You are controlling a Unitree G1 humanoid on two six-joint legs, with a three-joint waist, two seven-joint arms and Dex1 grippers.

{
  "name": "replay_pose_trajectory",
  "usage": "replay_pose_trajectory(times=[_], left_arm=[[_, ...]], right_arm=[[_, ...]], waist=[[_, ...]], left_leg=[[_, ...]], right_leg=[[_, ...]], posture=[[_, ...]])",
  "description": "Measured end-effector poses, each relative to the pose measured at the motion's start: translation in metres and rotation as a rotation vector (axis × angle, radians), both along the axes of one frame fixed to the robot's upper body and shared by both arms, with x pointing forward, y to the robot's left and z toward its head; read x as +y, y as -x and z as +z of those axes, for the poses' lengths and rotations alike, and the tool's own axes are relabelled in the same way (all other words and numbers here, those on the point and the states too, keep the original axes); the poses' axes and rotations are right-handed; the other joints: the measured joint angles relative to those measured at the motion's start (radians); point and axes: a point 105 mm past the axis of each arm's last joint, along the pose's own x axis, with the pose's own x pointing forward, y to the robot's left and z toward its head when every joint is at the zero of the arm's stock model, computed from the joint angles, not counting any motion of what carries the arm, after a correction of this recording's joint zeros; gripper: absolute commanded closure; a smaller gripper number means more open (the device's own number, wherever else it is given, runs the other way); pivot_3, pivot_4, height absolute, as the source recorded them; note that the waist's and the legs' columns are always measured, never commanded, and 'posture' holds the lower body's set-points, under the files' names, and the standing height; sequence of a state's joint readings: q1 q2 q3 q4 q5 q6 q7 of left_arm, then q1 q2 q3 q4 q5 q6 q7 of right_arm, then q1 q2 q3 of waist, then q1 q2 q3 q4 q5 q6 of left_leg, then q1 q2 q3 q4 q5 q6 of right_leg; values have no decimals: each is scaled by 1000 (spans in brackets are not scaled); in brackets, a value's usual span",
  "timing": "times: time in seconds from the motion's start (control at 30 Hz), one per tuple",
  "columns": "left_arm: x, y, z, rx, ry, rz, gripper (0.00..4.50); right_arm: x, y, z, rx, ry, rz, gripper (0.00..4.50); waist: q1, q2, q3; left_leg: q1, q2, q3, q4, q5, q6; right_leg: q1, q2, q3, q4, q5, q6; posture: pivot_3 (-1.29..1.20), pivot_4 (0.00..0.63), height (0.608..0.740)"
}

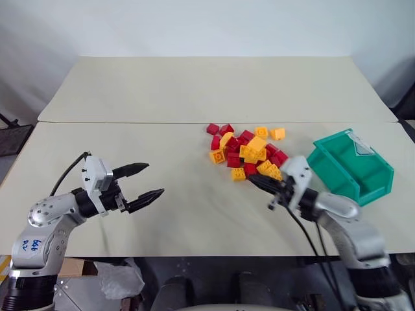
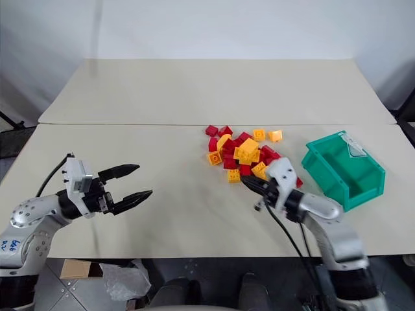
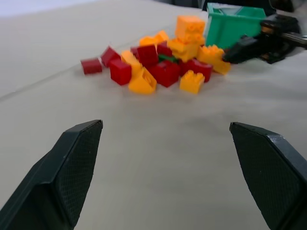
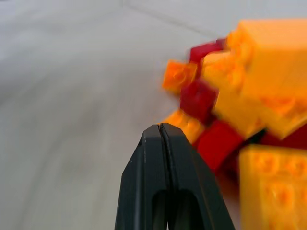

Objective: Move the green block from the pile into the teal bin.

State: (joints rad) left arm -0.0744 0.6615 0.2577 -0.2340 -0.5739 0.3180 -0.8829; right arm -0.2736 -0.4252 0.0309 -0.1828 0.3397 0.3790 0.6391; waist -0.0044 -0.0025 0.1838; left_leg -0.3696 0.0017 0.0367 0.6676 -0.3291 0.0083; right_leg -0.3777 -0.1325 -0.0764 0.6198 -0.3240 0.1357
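- The table [image 1: 130,97] is showing a wide bare stretch across its far half and along its left side, with a seam running across it just behind the pile [image 1: 246,152].
- The pile is sitting right of centre, red and yellow-orange bricks heaped loosely, with a few strays lying at its far edge.
- The teal bin [image 1: 363,184] is standing to the right of the pile, near the table's right edge; its inside is looking empty of bricks, with only a pale label or card showing at its far corner.
- The green block [image 3: 167,58] is lying buried in the middle of the pile; in the left wrist view what seems to be a thin green sliver is peeking out between red bricks, though the view is too soft to be certain.
- The right gripper [image 1: 254,181] is pointing at the near right edge of the pile, its two fingers pressed flat together with nothing between them; the tips are sitting just beside the nearest yellow brick.
- The left gripper [image 1: 150,181] is hovering over the bare table well left of the pile, its fingers spread wide and holding nothing.
- A clear strip of table is lying between the left gripper and the pile.
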Motion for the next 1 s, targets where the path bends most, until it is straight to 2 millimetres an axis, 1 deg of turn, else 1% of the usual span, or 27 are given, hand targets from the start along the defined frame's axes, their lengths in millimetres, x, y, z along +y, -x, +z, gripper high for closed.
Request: replay_pose_trajectory(times=[0.1,0.23,0.3,0.33,0.4,0.47,0.57,0.6,0.63,0.7,0.73,0.87,0.93,0.97,1.0], left_arm=[[2,-3,2,-11,11,34,0],[3,-3,2,-13,11,45,0],[2,-3,3,-14,11,42,0],[2,-3,3,-15,10,42,0],[2,-3,3,-15,11,45,0],[3,-4,3,-16,11,49,0],[3,-4,3,-17,14,55,0],[3,-4,2,-16,16,58,0],[3,-5,2,-16,19,63,0],[2,-5,2,-16,23,64,0],[2,-5,2,-16,24,65,0],[-1,-4,4,-27,24,62,0],[-1,-3,4,-29,23,64,0],[0,-3,3,-25,23,69,0],[0,-2,2,-20,23,72,0]], right_arm=[[13,-21,-4,-14,-14,-98,4476],[27,-38,4,-48,-40,-166,4476],[36,-53,10,-62,-44,-222,4476],[36,-59,13,-72,-43,-257,4476],[28,-69,18,-88,-40,-327,4476],[10,-77,18,-89,-20,-404,4476],[-12,-84,22,-127,35,-459,4476],[-19,-86,20,-123,52,-474,4476],[-23,-88,22,-128,62,-481,4476],[-28,-91,19,-117,84,-485,4476],[-26,-92,14,-105,104,-473,4476],[-1,-90,11,-111,160,-355,4476],[17,-83,8,-105,180,-250,4476],[30,-74,6,-99,196,-169,4476],[38,-68,5,-96,204,-111,4476]], waist=[[1,0,0],[-3,0,0],[-11,0,0],[-17,0,0],[-18,0,0],[-18,0,0],[-22,0,0],[-23,0,0],[-24,0,0],[-25,0,0],[-27,0,0],[-35,0,0],[-34,0,0],[-34,0,0],[-34,0,0]], left_leg=[[-1,0,-1,0,0,0],[-1,-1,-1,0,0,0],[-1,-1,-1,-1,0,0],[-1,0,-1,-1,0,-1],[-1,-1,-2,-1,0,-1],[-2,-2,-2,-1,0,0],[-2,-3,-2,-1,0,0],[-2,-2,-2,-1,0,0],[-2,-2,-1,-1,0,0],[-1,-1,-1,-2,0,0],[-1,0,-1,-2,0,0],[-1,0,0,-2,0,-1],[-1,0,0,-2,0,0],[-1,0,0,-2,0,0],[-1,1,0,-2,0,-1]], right_leg=[[-1,0,0,2,0,0],[-1,-1,0,2,0,0],[-2,-1,0,2,0,0],[-2,0,0,3,0,0],[-3,-1,-1,4,0,0],[-3,-2,-1,4,0,0],[-3,-2,0,4,0,0],[-3,-2,0,4,0,0],[-3,-2,0,4,0,0],[-3,-1,-1,4,0,0],[-4,0,0,4,0,0],[-5,0,0,4,0,0],[-5,0,0,4,0,0],[-5,0,0,4,0,0],[-5,0,0,4,0,0]], posture=[[0,150,740],[0,150,740],[0,150,740],[0,150,740],[0,150,740],[0,150,740],[0,150,740],[0,150,740],[0,150,740],[0,150,740],[0,150,740],[0,150,740],[0,150,740],[0,150,740],[0,150,740]])
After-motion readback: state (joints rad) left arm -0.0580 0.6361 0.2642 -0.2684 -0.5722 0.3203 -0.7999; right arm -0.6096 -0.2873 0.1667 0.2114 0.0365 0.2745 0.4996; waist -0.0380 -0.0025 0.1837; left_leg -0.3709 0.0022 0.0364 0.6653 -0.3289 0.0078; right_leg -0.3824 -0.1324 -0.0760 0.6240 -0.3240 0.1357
